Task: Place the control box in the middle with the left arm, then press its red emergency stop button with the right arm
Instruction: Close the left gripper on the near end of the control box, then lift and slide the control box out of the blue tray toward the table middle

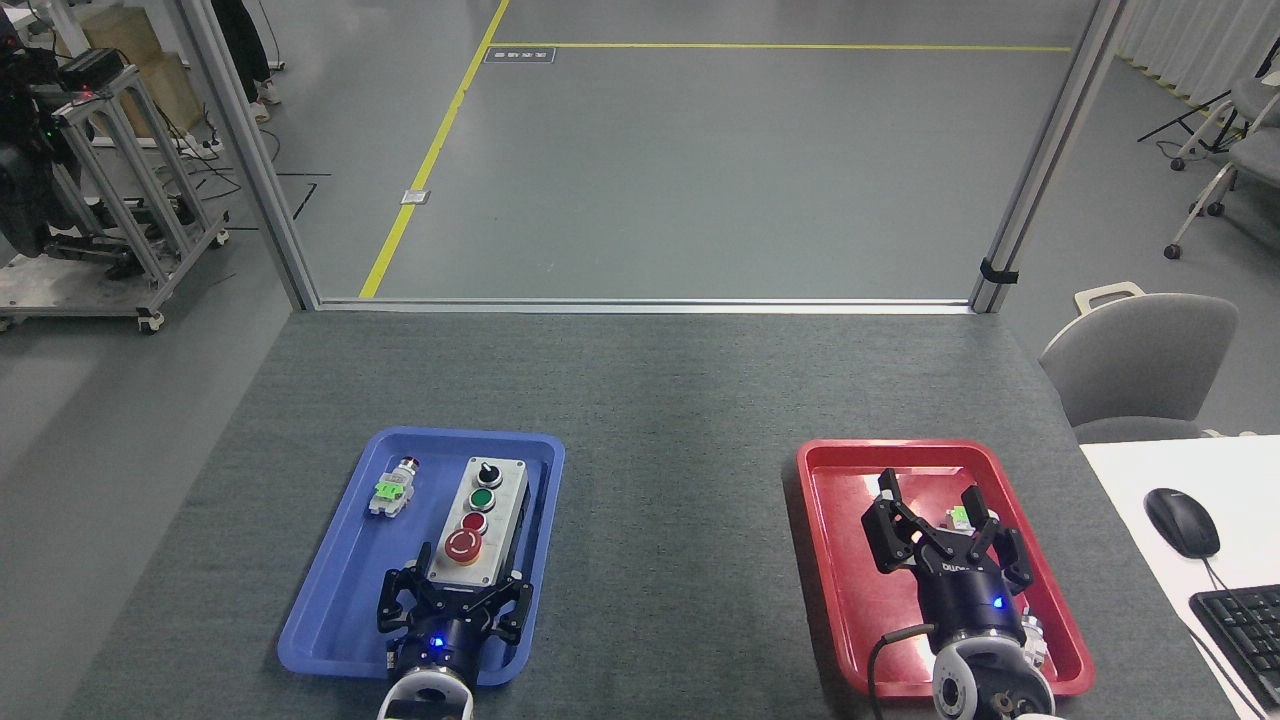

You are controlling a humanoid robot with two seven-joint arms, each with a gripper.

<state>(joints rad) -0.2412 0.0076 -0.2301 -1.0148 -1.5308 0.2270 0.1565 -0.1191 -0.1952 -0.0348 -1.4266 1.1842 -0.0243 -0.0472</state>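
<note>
The light-grey control box (482,520) lies lengthwise in the blue tray (330,610), its big red mushroom button (463,544) at the near end. My left gripper (455,582) is open, its black fingers spread on either side of the box's near end, not closed on it. My right gripper (934,515) hangs open over the red tray (850,560), holding nothing. Between the two trays lies the dark-grey tabletop, the middle (675,520).
A small loose push-button part with a green tag (392,487) lies in the blue tray left of the box. Another small part (959,516) lies in the red tray behind my right gripper. A white desk with mouse (1181,521) and keyboard stands at right.
</note>
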